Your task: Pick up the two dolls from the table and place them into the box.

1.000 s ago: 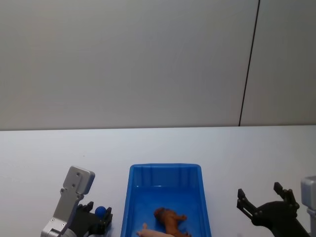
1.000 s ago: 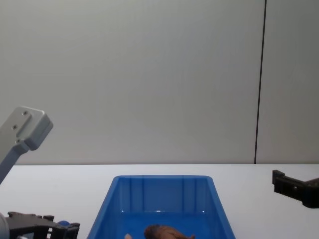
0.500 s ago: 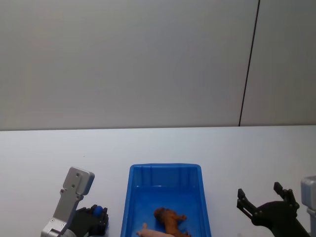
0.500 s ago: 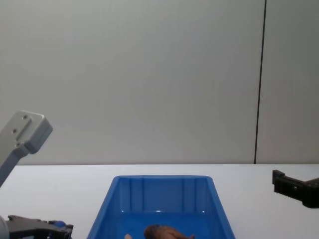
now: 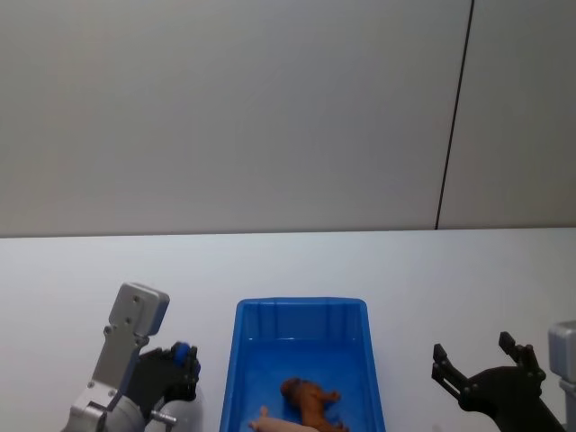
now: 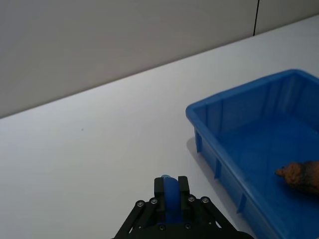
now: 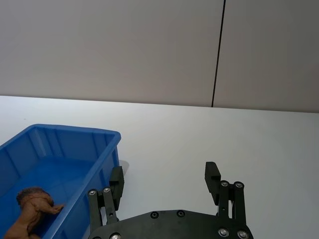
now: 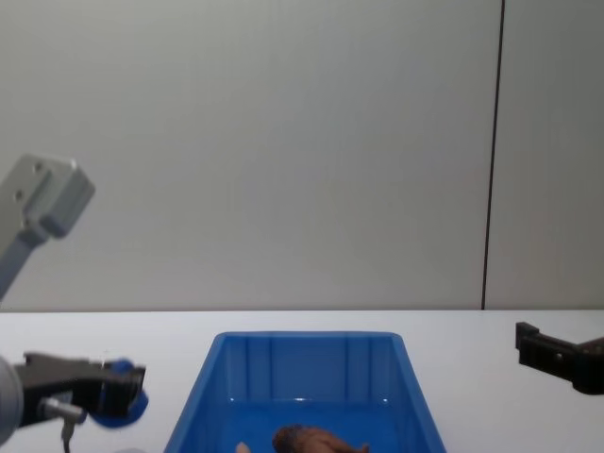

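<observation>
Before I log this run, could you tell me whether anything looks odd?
Yes: the left hand is shut on a small blue object beside the blue box, though the reddish-brown doll and pink doll already lie inside.

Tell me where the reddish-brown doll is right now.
In the head view the reddish-brown doll lies inside the blue box, beside the pink pig.

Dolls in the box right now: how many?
2. The reddish-brown doll lies on the floor of the blue box; the pink pig doll lies beside it, partly cut off at the head view's lower edge.
</observation>
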Tool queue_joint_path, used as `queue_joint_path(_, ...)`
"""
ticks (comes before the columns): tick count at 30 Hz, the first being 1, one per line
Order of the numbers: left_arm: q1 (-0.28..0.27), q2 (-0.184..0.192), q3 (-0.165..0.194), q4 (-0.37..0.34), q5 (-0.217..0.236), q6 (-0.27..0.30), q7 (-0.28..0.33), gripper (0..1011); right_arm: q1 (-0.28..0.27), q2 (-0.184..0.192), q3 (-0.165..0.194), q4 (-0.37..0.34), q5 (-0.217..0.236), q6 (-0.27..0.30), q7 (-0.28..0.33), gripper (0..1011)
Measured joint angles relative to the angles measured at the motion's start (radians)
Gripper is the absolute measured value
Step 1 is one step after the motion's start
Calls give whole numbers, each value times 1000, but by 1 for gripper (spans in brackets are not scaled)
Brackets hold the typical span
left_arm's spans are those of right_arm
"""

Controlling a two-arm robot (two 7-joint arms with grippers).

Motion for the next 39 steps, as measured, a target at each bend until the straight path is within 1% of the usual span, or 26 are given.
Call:
queue_joint_path(6, -3, 4, -7, -36, 15, -42, -16, 132, 0, 0, 0, 0, 0, 0, 0, 1001)
queue_joint_path(7, -6, 5, -9, -44, 19, -56, -25, 124, 0, 0, 0, 0, 0, 0, 0, 1001)
queue_joint_path(13, -14, 6, -13, -61, 23, -94, -63, 103, 0, 0, 0, 0, 0, 0, 0, 1001)
queue_joint_path(18, -26, 5, -17, -69, 18, -134, -117, 103, 0, 0, 0, 0, 0, 0, 0, 1001)
queue_joint_path(27, -50, -6, -18, -60, -17, -193, -232, 107, 0, 0, 0, 0, 0, 0, 0, 1001)
queue_joint_path(28, -52, -7, -18, -58, -19, -195, -239, 134, 0, 0, 0, 0, 0, 0, 0, 1001)
queue_joint_path(29, -55, -9, -18, -56, -23, -201, -253, 134, 0, 0, 0, 0, 0, 0, 0, 1001)
queue_joint_path(31, -62, -13, -17, -48, -33, -213, -283, 193, 0, 0, 0, 0, 0, 0, 0, 1001)
queue_joint_path(32, -67, -16, -16, -43, -42, -221, -307, 236, 0, 0, 0, 0, 0, 0, 0, 1001)
queue_joint_path(34, -71, -20, -15, -36, -49, -228, -329, 272, 0, 0, 0, 0, 0, 0, 0, 1001)
queue_joint_path(35, -77, -24, -13, -28, -57, -235, -350, 327, 0, 0, 0, 0, 0, 0, 0, 1001)
queue_joint_path(36, -80, -25, -13, -25, -62, -239, -361, 351, 0, 0, 0, 0, 0, 0, 0, 1001)
queue_joint_path(37, -83, -27, -12, -21, -66, -243, -376, 410, 0, 0, 0, 0, 0, 0, 0, 1001)
queue_joint_path(39, -92, -34, -9, -8, -78, -253, -409, 430, 0, 0, 0, 0, 0, 0, 0, 1001)
